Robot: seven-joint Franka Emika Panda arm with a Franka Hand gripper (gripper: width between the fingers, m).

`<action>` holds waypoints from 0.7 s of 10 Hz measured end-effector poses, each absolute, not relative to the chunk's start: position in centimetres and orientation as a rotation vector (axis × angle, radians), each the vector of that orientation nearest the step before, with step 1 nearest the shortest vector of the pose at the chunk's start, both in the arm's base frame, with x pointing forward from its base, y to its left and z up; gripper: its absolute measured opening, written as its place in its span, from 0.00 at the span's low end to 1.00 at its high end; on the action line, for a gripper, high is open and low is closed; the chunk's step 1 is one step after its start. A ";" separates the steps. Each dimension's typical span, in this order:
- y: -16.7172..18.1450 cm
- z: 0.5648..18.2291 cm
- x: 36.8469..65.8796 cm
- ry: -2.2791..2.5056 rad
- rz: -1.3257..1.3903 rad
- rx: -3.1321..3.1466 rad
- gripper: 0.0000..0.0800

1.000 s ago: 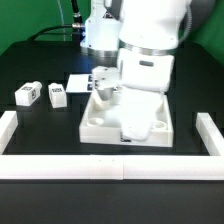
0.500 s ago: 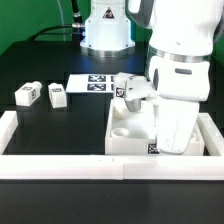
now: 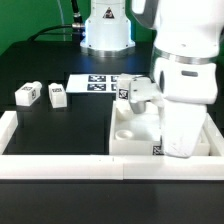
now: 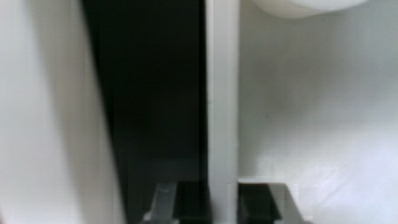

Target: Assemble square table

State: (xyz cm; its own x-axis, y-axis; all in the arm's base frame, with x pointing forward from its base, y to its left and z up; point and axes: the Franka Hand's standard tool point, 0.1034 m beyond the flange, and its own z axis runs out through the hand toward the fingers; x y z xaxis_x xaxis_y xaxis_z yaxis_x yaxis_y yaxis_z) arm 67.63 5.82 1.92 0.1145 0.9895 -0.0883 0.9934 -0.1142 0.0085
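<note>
The square table's white top (image 3: 128, 137) lies on the black table at the exterior view's right, just short of the front rail. One white tagged leg (image 3: 130, 91) stands at its far corner. Two loose tagged legs (image 3: 27, 95) (image 3: 57, 96) lie at the left. The arm's white wrist (image 3: 186, 110) stands over the top's right side and hides the fingers there. In the wrist view my gripper (image 4: 224, 205) is shut on the top's thin raised rim (image 4: 221, 100), with one dark finger (image 4: 185, 206) on each side.
The marker board (image 3: 95, 82) lies behind the top. White border rails run along the front (image 3: 80, 168), the left (image 3: 8, 126) and the right (image 3: 214, 132). The robot's base (image 3: 105, 30) stands at the back.
The arm has dragged the top, with the standing leg on it, from the middle to the exterior view's right. It has shifted only slightly in the last half second.
</note>
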 end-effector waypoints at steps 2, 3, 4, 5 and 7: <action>5.9 2.0 67.9 2.060 -0.138 2.286 0.08; 5.9 2.0 67.9 2.058 -0.154 2.292 0.08; 5.9 2.0 67.9 2.049 -0.171 2.301 0.08; 5.9 1.9 67.9 2.046 -0.178 2.298 0.08; 5.7 1.6 67.3 2.051 -0.212 2.307 0.16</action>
